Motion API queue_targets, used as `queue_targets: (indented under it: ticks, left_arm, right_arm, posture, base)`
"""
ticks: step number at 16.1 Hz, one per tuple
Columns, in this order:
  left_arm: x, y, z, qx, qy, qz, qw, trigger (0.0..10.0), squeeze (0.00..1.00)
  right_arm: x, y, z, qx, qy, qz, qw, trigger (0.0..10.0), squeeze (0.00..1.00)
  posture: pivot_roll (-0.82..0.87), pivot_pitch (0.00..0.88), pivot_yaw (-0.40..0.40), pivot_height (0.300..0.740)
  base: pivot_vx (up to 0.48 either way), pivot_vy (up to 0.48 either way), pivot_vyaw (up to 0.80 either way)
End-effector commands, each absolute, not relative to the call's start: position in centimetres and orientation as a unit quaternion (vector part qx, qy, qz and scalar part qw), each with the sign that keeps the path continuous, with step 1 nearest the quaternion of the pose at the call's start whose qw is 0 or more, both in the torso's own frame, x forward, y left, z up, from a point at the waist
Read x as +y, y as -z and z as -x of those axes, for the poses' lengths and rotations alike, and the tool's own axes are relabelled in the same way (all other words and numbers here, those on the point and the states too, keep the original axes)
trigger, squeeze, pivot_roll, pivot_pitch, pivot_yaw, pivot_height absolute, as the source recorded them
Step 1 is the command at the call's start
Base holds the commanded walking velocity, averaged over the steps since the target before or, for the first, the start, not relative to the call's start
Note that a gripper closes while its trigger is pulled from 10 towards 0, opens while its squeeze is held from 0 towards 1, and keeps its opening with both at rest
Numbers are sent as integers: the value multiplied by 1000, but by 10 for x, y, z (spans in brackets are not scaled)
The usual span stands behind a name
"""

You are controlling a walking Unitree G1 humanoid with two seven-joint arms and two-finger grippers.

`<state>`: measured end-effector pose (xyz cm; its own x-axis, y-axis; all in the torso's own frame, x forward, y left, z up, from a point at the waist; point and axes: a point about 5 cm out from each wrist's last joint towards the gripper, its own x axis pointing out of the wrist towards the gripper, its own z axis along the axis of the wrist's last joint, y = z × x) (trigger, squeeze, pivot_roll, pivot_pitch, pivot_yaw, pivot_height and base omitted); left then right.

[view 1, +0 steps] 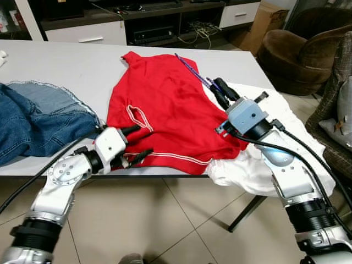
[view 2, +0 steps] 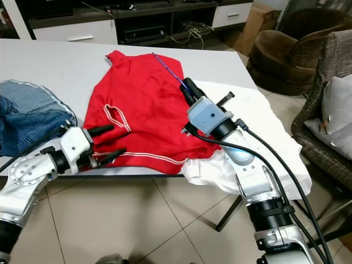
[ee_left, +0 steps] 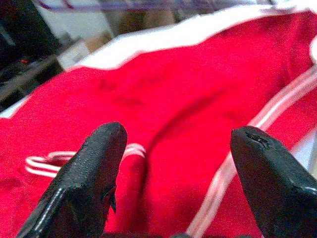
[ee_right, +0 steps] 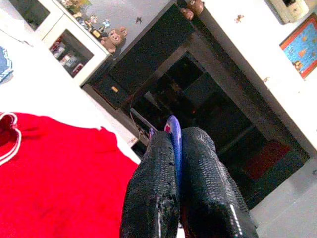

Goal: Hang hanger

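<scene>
**Right wrist view: fingers pinched on hanger**

Black fingers (ee_right: 153,193) of the right gripper (view 1: 222,91) clamp the purple hanger (view 1: 190,68), which is held up above the red shirt (view 1: 165,110). The left gripper (view 1: 137,143) is spread wide and empty at the shirt's hem, by the table (view 1: 66,66) edge. Jeans (view 1: 33,118) lie left, a white cloth (view 1: 286,137) right.

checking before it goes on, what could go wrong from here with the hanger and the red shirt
1. The right gripper pinches only a thin edge of the purple hanger; it may twist or slip when moved.
2. The left gripper is open over the red shirt's hem without gripping, so the shirt could drag along.
3. The white cloth under the shirt overhangs the table edge and might slide off.
</scene>
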<state>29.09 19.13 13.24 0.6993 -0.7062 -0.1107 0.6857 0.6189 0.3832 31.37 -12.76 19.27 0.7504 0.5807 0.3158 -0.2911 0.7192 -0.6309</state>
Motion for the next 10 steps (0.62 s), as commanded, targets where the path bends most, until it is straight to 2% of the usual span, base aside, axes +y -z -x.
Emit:
queue_targets:
  ticks: [1,5,8,10]
  left_arm:
    - [191,-140,-294,-47,372,-180,909,10000,0]
    - [185,-144,-300,-95,308,-90,943,10000,0]
    - [179,-145,-309,-109,234,-29,966,10000,0]
    - [174,-144,-316,-106,191,-15,976,10000,0]
  right_arm:
    - [-130,-196,-317,-255,-234,272,898,10000,0]
    - [-136,-192,-323,-247,-174,212,929,10000,0]
    - [-129,-192,-332,-250,-137,204,937,10000,0]
    - [-134,-194,-340,-247,-86,191,946,10000,0]
  posture:
    - [164,7,-59,740]
    - [161,10,-63,740]
    - [163,13,-64,740]
    - [169,18,-71,740]
  base:
    - [0,0,0]
    - [0,0,0]
    - [0,0,0]
    - [0,0,0]
